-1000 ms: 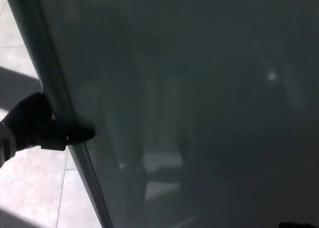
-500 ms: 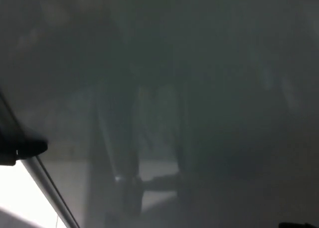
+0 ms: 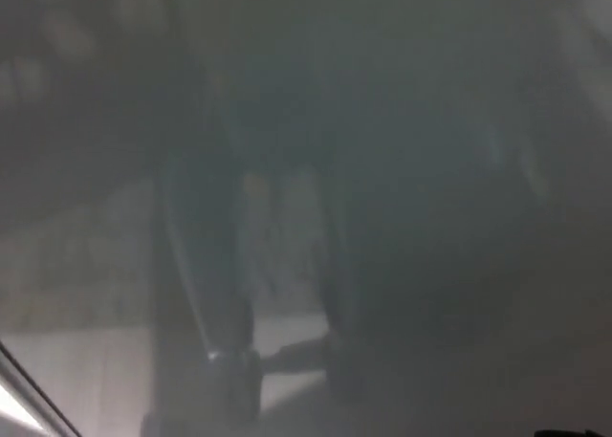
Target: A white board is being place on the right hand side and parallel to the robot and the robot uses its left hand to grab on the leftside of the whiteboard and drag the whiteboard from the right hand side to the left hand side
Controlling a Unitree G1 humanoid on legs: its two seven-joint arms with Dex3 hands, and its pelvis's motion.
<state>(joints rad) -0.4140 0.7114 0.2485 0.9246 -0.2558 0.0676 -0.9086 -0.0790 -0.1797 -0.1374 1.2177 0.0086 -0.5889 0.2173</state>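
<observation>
Across the last second the whiteboard (image 3: pixel 382 121) has slid leftward through the head view: its left edge ran down the left third of the picture a second ago, sat near the lower left half a second ago, and now shows only as a thin slanted strip in the bottom left corner. With it the left hand has gone out of sight; it was clamped on that edge a second ago, only a dark tip of it showed half a second ago, and now no part of it appears, so I cannot tell whether its fingers are together, apart or still on the board. The right hand does not show either.

Almost the whole picture is now filled by the board's dim grey face, very near the camera and blurred. Dark, soft-edged reflections lie on the face: upright shapes left of the board's middle and a broad rounded dark mass right of its middle, too blurred to name. Beyond the board's edge strip (image 3: pixel 29 387), at the very bottom left, a small bright sliver of pale floor (image 3: pixel 8 408) shows. A thin dark shape touches the bottom border near the board's lower right corner; what it is cannot be made out.
</observation>
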